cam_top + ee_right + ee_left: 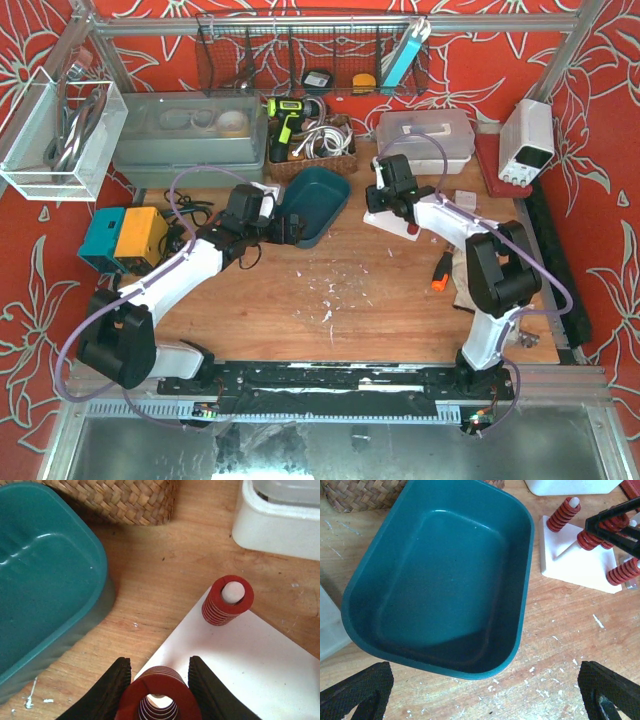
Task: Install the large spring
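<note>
scuffed wooden table [380, 290]; red floral walls [615, 190]

Readable text: none in any view;
Power supply [527, 140]: front panel too small to make out;
Teal and yellow boxes [122, 238]: faces blurred, nothing legible;
White peg plate [570, 565]: plain surface;
Teal bin [440, 575]: plain
</note>
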Tool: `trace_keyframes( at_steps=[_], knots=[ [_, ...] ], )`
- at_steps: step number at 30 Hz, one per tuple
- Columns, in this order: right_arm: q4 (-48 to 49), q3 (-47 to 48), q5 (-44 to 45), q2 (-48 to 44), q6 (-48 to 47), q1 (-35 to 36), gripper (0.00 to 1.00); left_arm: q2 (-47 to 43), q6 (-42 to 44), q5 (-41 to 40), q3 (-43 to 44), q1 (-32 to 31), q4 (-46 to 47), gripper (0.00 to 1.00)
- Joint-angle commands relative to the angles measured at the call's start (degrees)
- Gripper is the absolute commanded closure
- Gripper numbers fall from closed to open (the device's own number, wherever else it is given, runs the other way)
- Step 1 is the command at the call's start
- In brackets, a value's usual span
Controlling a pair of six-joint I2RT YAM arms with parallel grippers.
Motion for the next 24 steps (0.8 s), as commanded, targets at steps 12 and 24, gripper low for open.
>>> trace_keyframes(
  at_steps=[12,24],
  knots=[
    [3.44,-2.11,2.90,4.09,-0.19,0.33,0.68,-1.48,0.07,-1.10,-2.09,0.34,-2.11,0.00],
    [-6.77,-4.44,2.77,-9.61,-0.19,0.13,0.34,-4.37,0.09,-3.17,-1.51,0.34,-0.57,0.00]
  ],
)
